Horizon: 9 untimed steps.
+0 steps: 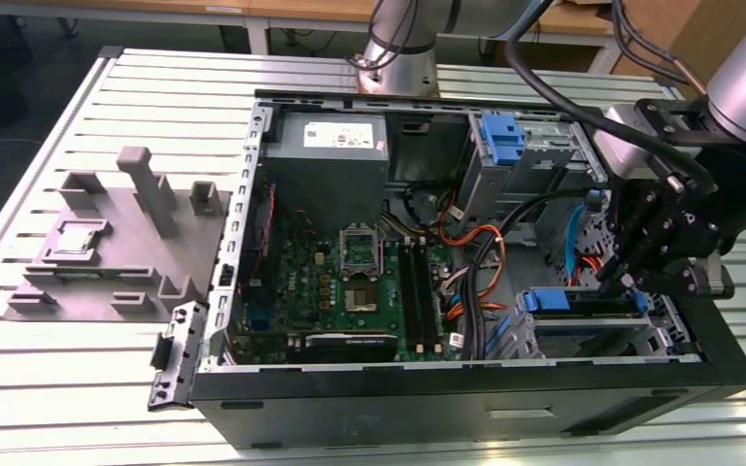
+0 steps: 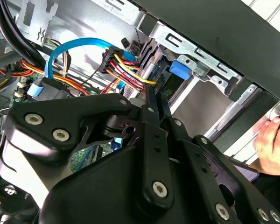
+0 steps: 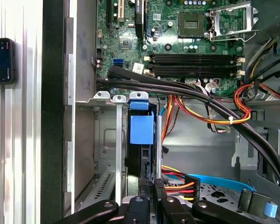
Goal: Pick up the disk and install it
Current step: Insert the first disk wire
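Below everything you've got a slatted white metal tabletop [image 1: 152, 87], w/ wooden furniture at the back edge in the exterior view. An open black PC case [image 1: 477, 388] lies on its side on it, green motherboard [image 1: 334, 282] facing up. To the exterior view's left of the case sits a grey plastic fixture [image 1: 101, 243] w/ upright posts. A grey power-supply box [image 1: 327, 146] sits in the case's far corner, a blue bracket [image 1: 500, 136] on the metal cage beside it. Orange, red and yellow cables [image 1: 470, 262] run between board and cages. A person's hand [image 2: 273, 144] shows at the edge of the second wrist view, outside the case.

Now the disk [image 1: 581, 303]: it's standing edgewise in the drive cage at the near corner of the case, exterior view's right, blue carrier tab [image 3: 142, 129] showing between the cage's metal rails in the first wrist view. Your gripper [image 1: 632, 277] is right over it, just above its top edge. The fingers [image 3: 144, 205] look drawn close together along the disk's edge, but you can't tell whether they're actually clamping it or only touching.
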Each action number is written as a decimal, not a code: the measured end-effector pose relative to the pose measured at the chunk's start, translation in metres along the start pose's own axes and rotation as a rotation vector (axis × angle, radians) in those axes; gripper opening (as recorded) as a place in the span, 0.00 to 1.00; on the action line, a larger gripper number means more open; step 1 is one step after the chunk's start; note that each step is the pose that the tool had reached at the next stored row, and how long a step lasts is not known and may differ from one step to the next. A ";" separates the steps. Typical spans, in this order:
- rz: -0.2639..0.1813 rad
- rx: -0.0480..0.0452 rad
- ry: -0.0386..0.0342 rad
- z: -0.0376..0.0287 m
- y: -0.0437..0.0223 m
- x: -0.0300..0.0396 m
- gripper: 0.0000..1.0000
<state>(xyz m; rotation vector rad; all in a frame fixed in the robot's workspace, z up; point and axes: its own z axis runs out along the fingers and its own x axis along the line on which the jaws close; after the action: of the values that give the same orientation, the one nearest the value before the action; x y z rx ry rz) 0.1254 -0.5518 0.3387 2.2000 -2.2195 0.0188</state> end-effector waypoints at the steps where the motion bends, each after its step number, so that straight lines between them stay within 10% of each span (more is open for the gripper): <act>1: 0.000 0.0000 -0.0004 0.0004 0.0000 0.0000 0.16; 9: 0.000 0.0000 -0.0008 0.0021 0.0000 0.0002 0.16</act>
<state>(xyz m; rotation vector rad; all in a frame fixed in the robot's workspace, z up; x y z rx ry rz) 0.1254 -0.5521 0.3366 2.2000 -2.2202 0.0179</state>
